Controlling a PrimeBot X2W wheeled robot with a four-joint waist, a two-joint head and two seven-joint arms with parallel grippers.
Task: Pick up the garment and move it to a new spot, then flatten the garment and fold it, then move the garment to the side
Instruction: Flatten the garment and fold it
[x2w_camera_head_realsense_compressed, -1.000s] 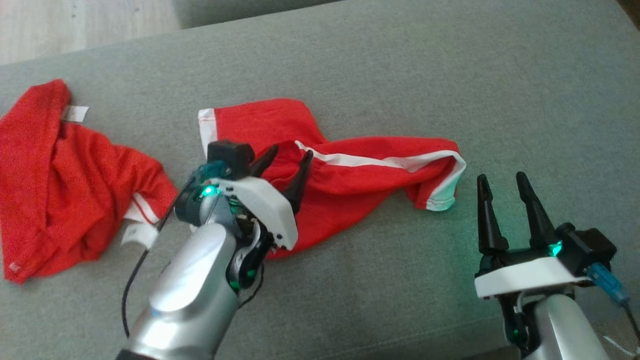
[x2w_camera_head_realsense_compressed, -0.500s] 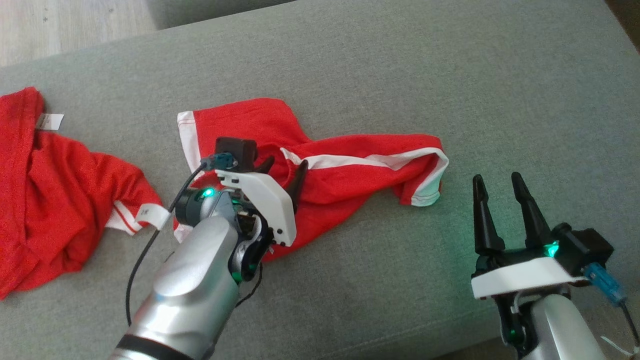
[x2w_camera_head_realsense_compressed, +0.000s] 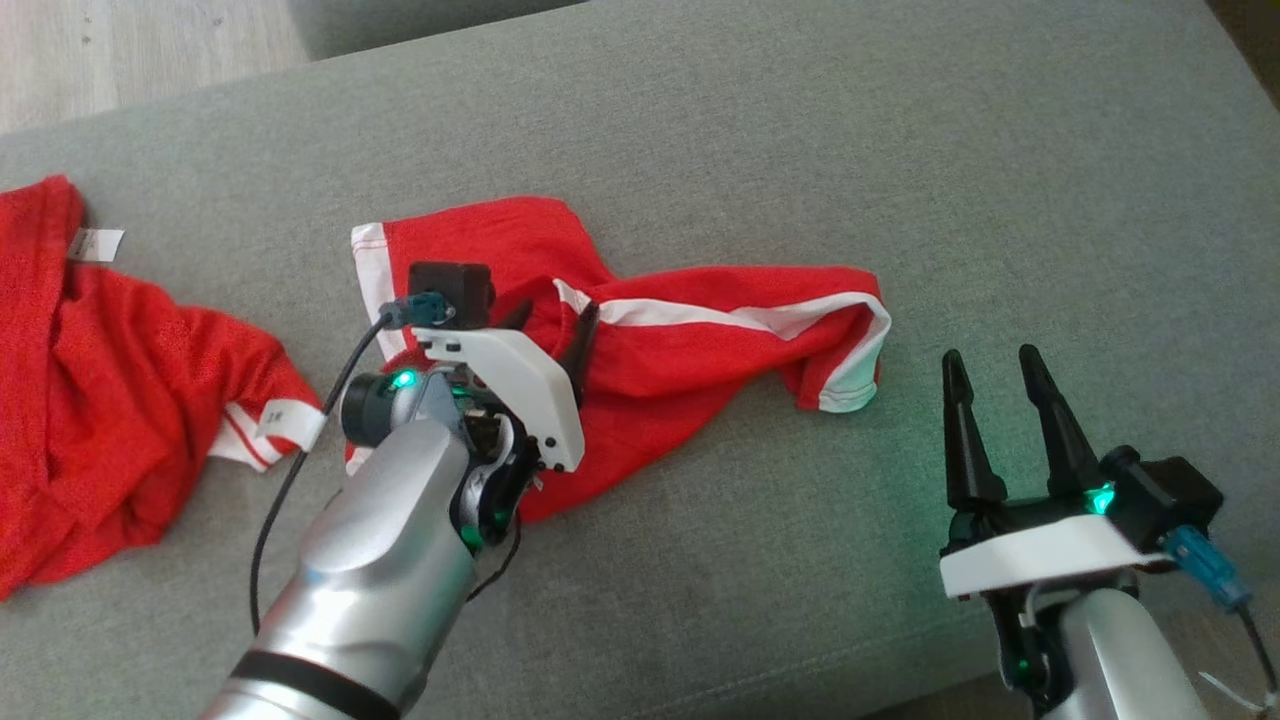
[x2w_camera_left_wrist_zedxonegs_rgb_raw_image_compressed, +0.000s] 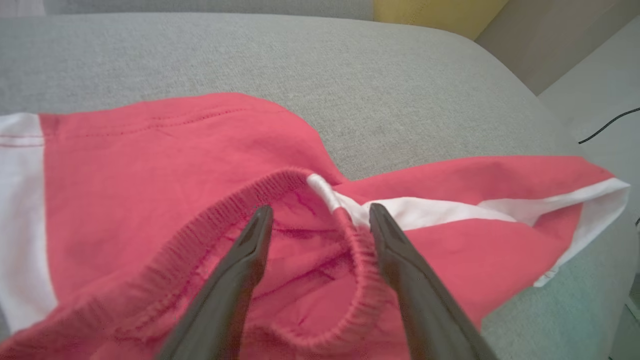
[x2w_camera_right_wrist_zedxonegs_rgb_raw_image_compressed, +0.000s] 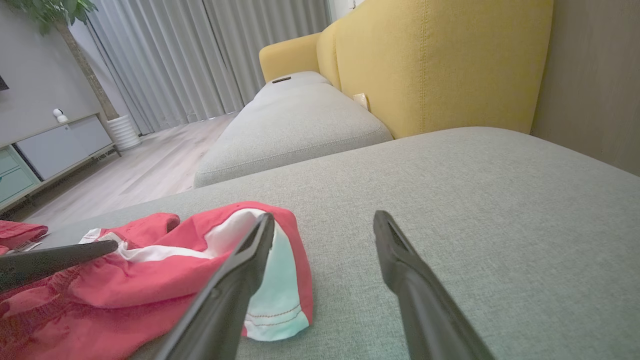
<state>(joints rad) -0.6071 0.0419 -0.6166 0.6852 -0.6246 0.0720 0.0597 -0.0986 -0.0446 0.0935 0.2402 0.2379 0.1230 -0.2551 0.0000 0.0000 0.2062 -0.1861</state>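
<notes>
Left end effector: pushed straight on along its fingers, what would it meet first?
Probably the elastic waistband of the red shorts, bunched right between the open fingers of the left end effector, then the grey cushion beneath. Depth is hard to judge.

The left gripper rises from the bottom centre of the frame, its two dark fingers spread wide over a red garment. The garment's ribbed waistband loops between the tips. A white stripe runs toward the right edge, and a white hem band sits at the far left. Grey sofa cushion spans the top, with a yellow backrest at upper right
</notes>
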